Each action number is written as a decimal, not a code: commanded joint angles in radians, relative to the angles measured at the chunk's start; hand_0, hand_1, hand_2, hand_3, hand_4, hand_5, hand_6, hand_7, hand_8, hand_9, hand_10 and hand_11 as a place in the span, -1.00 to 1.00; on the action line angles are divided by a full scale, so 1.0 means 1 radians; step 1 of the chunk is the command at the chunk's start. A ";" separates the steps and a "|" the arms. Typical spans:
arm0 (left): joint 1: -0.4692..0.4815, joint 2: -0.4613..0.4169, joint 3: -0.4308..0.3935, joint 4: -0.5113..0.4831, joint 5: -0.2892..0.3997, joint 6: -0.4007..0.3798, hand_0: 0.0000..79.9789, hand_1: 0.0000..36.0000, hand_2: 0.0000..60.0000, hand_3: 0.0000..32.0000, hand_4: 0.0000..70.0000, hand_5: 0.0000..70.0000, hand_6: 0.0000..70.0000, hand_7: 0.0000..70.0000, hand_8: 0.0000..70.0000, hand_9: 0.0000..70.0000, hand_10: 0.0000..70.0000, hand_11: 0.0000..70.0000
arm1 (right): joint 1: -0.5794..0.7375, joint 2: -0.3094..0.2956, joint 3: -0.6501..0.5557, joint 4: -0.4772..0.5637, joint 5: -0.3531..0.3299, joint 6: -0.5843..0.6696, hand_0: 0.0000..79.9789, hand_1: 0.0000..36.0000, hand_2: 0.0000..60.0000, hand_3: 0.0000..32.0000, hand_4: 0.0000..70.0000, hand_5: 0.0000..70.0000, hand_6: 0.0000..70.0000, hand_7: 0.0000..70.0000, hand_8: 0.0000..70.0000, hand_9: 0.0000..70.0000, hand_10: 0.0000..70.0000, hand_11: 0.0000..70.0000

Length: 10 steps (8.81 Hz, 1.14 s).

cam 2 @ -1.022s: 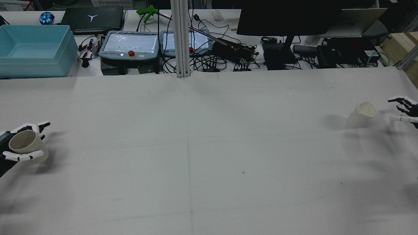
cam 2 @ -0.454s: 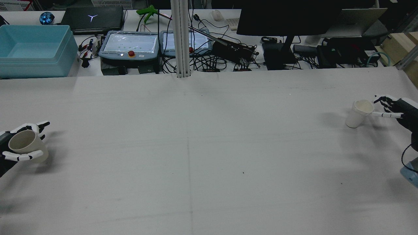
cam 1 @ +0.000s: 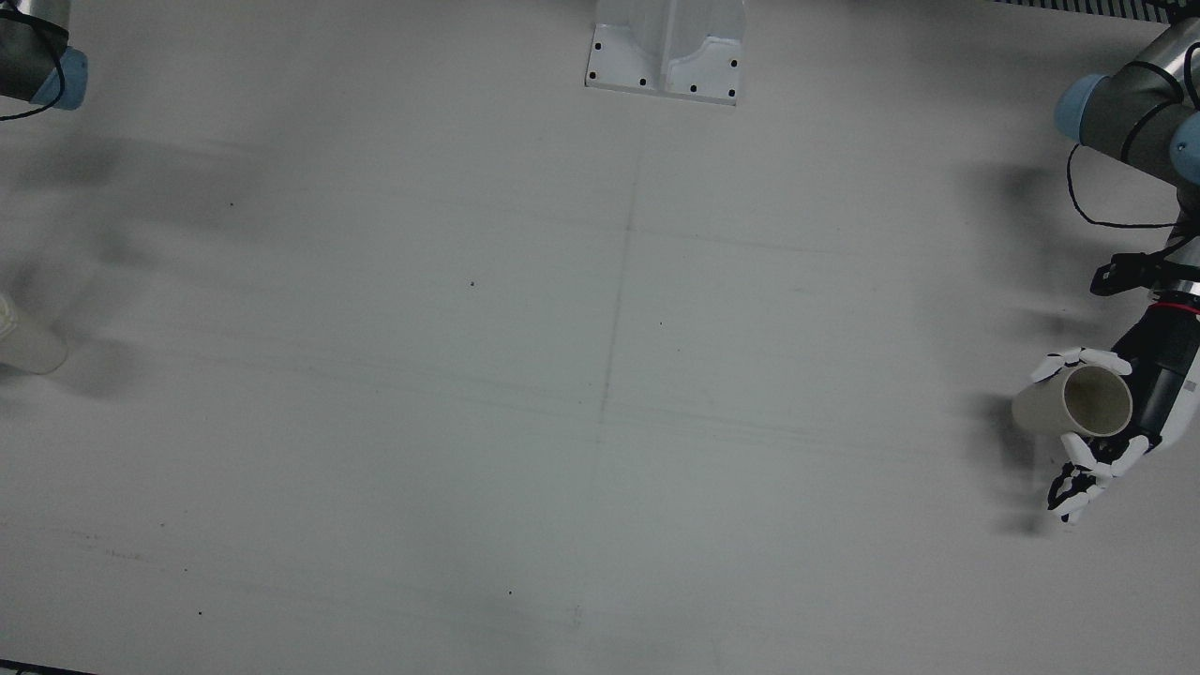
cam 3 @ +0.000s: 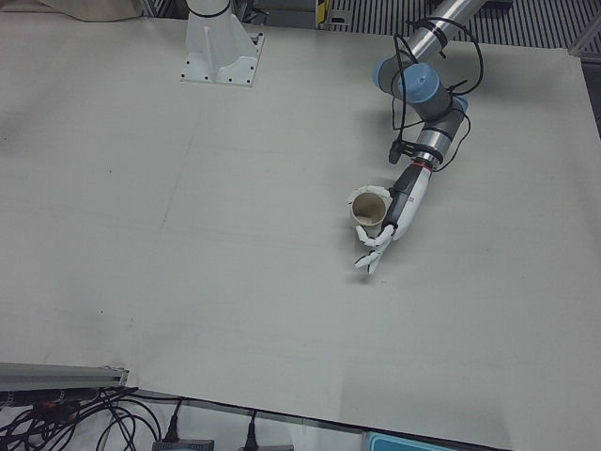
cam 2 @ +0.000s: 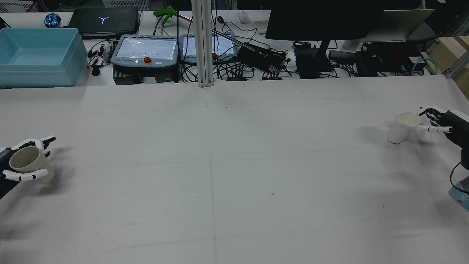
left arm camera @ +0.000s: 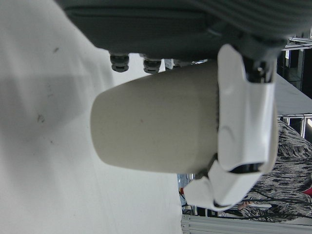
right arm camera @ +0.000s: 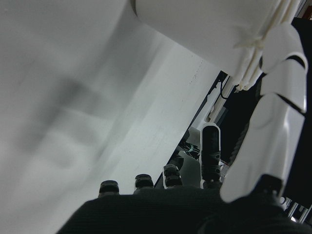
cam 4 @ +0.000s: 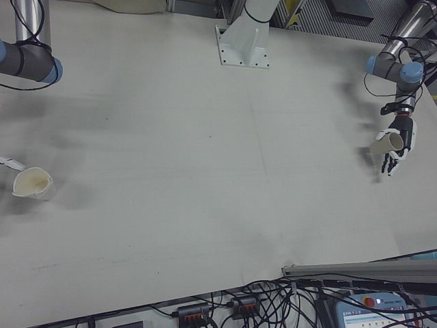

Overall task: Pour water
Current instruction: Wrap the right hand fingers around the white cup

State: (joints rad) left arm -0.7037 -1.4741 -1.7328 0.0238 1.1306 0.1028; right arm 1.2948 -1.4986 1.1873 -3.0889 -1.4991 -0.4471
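Cup (cam 2: 28, 164) at the far left edge of the rear view sits in my left hand (cam 2: 22, 161), fingers wrapped round its wall, mouth tipped up and a little toward the camera; I judge I carry it just clear of the counter (cam 2: 220, 165) so it can travel inward for the pour. Across the wide bare middle nothing stands. At the right edge, a second cup (cam 2: 402, 127) rests on the counter, leaning slightly, with my right hand (cam 2: 441, 123) just beside its rim: one finger reaches to the lip, the others are loosely curled behind. Whether that counts as a grip I cannot tell; it looks more like a touch than a hold. Two cups in all, one per hand, well apart. No water is visible in either from here.
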 commanded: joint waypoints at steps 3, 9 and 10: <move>0.001 0.000 0.001 -0.005 -0.003 0.000 0.52 0.74 0.68 -1.00 0.33 1.00 -0.75 -0.50 -0.90 -0.90 -0.93 -0.84 | 0.055 -0.052 -0.086 0.351 0.010 0.015 0.18 -0.26 -0.57 -1.00 -0.91 0.93 -0.88 -0.66 -0.91 -0.84 -1.00 -1.00; 0.001 0.000 0.024 -0.031 -0.003 0.002 0.50 0.73 0.69 -1.00 0.29 1.00 -0.76 -0.51 -0.90 -0.91 -0.92 -0.83 | -0.032 0.052 -0.195 0.351 0.013 -0.005 0.18 -0.28 -0.64 -0.14 -1.00 0.29 -0.94 -0.68 -0.91 -0.91 -1.00 -0.99; 0.001 0.000 0.030 -0.034 -0.003 0.002 0.50 0.73 0.67 -1.00 0.29 1.00 -0.76 -0.51 -0.89 -0.90 -0.92 -0.83 | -0.043 0.055 -0.193 0.349 0.011 -0.028 0.19 -0.26 -0.64 0.31 -1.00 0.21 -0.97 -0.72 -0.91 -0.94 -1.00 -1.00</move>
State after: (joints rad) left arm -0.7024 -1.4742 -1.7153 -0.0007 1.1275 0.1043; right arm 1.2965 -1.4790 1.0279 -2.7383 -1.4876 -0.4455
